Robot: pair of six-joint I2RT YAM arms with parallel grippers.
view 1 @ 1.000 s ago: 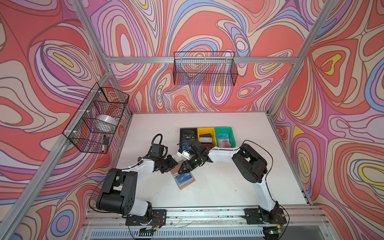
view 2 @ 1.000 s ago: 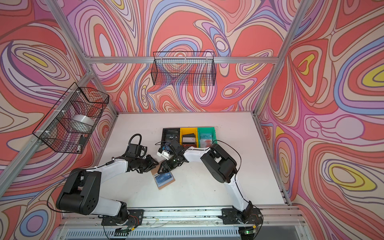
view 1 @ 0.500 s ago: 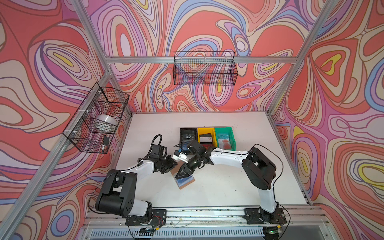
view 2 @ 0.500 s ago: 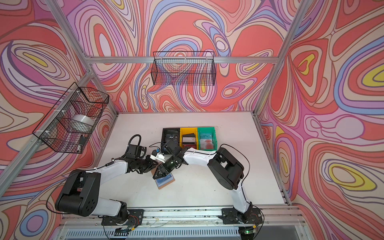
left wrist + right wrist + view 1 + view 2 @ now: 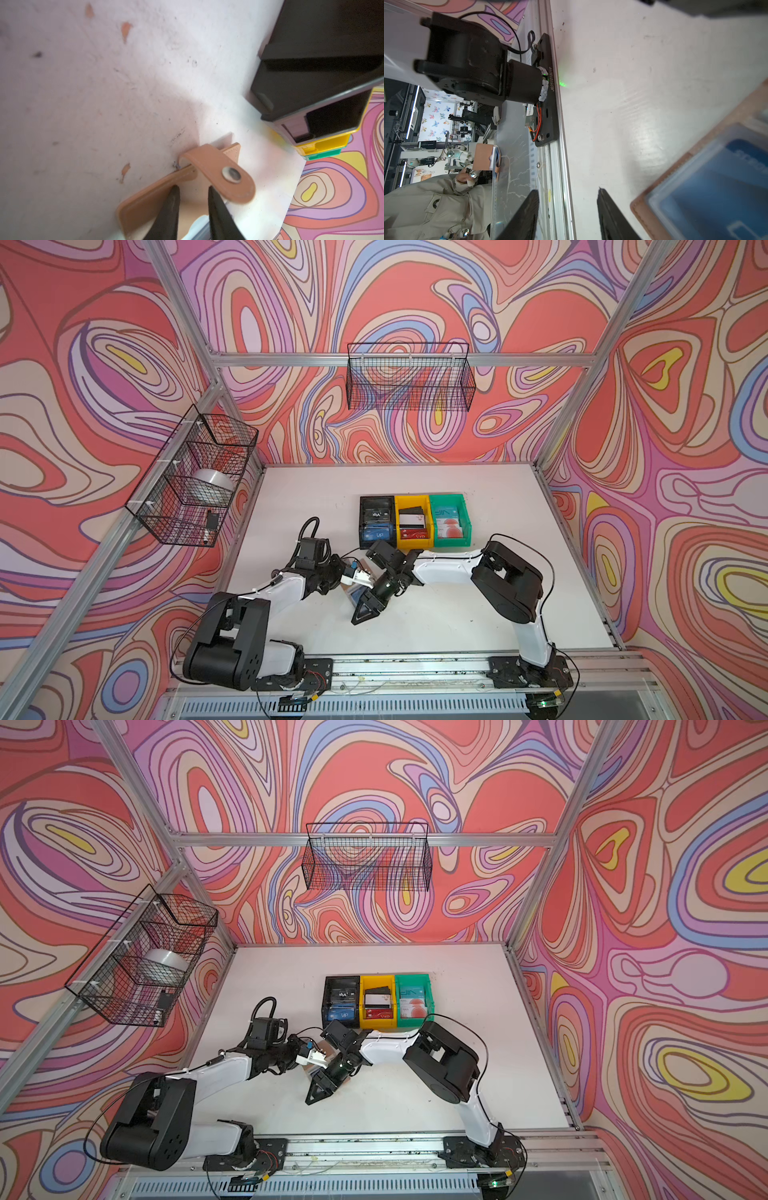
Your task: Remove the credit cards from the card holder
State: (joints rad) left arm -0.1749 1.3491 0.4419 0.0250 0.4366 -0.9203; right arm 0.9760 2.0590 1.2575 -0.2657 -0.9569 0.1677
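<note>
The tan card holder (image 5: 352, 594) lies opened on the white table, its snap strap (image 5: 224, 176) curled up. A blue credit card (image 5: 716, 187) shows under a clear sleeve inside it. My left gripper (image 5: 359, 576) reaches in from the left, and in the left wrist view its fingers (image 5: 173, 199) straddle the holder's cover (image 5: 145, 199) with a narrow gap, not shut on it. My right gripper (image 5: 365, 612) hangs over the holder's near side, pointing at the table's front edge. It is open with nothing between its fingertips (image 5: 604, 203), and the holder (image 5: 641, 207) lies just beside them.
A black bin (image 5: 362, 514), a yellow bin (image 5: 397, 526) and a green bin (image 5: 467, 522), each with cards in it, stand in a row just behind both grippers. Wire baskets hang on the left wall (image 5: 195, 477) and the back wall (image 5: 409, 377). A metal rail (image 5: 556, 166) edges the table's front.
My right gripper has swung from near the bins toward the front edge, passing over the card holder. The left gripper has stayed at the holder's cover.
</note>
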